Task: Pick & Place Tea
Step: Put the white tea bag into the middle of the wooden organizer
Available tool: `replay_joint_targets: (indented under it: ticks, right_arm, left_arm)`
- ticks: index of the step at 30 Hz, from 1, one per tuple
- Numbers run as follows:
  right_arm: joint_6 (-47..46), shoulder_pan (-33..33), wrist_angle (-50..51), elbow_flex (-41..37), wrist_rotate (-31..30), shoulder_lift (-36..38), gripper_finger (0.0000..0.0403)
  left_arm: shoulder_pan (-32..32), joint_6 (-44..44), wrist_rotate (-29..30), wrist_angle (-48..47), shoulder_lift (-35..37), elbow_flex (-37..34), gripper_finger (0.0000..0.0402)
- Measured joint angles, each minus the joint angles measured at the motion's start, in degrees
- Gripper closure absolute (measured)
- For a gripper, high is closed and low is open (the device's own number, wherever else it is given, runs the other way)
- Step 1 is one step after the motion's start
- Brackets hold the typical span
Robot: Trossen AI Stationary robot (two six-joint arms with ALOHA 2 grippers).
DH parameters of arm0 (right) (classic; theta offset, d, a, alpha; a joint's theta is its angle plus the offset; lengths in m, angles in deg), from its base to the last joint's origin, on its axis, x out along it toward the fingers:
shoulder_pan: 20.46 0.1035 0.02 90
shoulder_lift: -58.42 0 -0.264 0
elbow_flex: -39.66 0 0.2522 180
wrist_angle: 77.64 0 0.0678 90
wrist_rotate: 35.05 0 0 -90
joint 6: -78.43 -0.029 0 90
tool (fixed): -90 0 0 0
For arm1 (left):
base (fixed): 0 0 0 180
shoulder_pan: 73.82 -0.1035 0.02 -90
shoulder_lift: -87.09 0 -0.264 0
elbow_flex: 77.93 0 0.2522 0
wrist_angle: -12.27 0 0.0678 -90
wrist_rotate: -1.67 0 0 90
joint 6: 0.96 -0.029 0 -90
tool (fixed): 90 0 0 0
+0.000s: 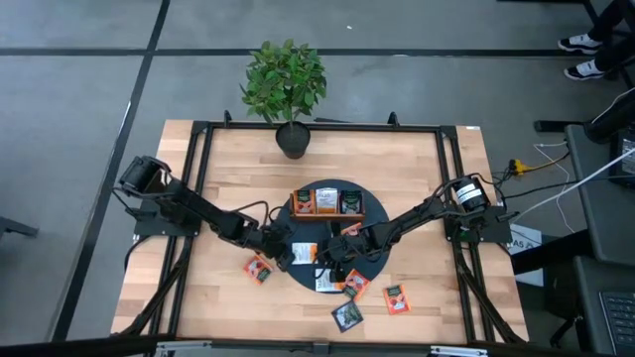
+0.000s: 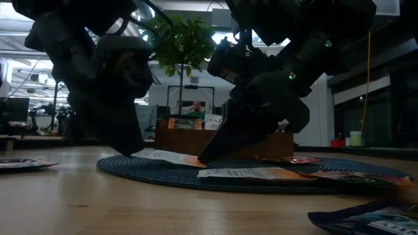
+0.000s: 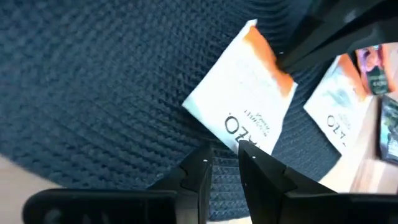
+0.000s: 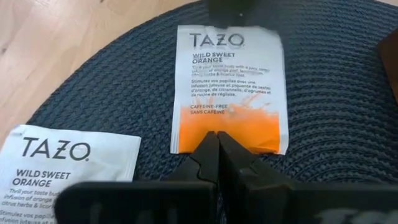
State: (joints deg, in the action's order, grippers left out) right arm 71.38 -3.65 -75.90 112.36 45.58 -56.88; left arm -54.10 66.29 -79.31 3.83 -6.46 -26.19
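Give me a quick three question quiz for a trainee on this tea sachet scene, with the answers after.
1. True or false: the right gripper is shut, its tips at the orange end of a white-and-orange sachet.
2. What does that sachet lie on? A) bare wood B) the dark woven mat C) the wooden tray
3. Fill in: the left gripper is at that sachet's ____ end.

Key
1. True.
2. B.
3. White, opposite the right gripper.
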Motion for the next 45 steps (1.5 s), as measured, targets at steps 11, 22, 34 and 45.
replay_joint_targets:
  ticks: [11, 22, 34, 45]
  right_arm:
    - [-0.18, 0.0, 0.13, 0.0, 0.33, 0.0, 0.0398]
    - [-0.14, 0.0, 0.21, 0.0, 0.44, 0.0, 0.0398]
    - [-0.07, 0.0, 0.19, 0.0, 0.46, 0.0, 0.0398]
    - [-0.02, 0.0, 0.17, 0.0, 0.47, 0.0, 0.0398]
  left_arm:
    - [-0.13, -2.02, -2.78, 0.95, 0.1, 0.01, 0.0326]
    - [-1.14, -8.05, -4.35, -3.77, 7.33, 0.0, 0.0327]
    - [-1.69, -9.86, -4.21, -5.0, 8.05, 0.0, 0.0283]
    - [-2.71, -1.16, -4.13, -4.89, 6.81, 0.01, 0.0221]
